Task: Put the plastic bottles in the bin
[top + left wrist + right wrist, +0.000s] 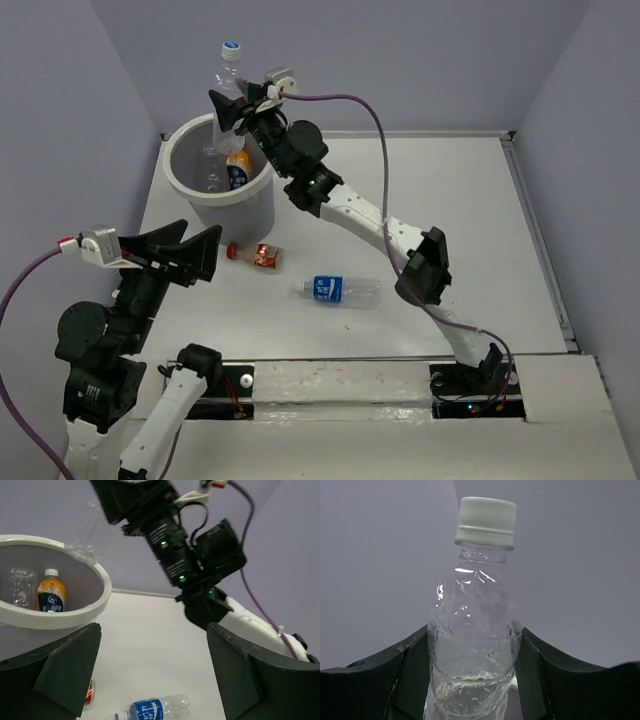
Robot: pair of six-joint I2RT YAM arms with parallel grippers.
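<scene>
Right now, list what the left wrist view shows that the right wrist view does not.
Left wrist only: the bin with an orange bottle and a crumpled clear bottle inside, the blue-labelled bottle lying on the table, and the open, empty left gripper.
Right wrist only: the white-capped clear bottle close up, upright, clamped in the right gripper.
Both: the lilac wall and the right gripper, which the left wrist view sees from outside, above the bin.

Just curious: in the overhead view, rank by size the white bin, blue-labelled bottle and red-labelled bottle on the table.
Largest: white bin.
Then: blue-labelled bottle.
Smallest: red-labelled bottle.
The gaps are plain.
</scene>
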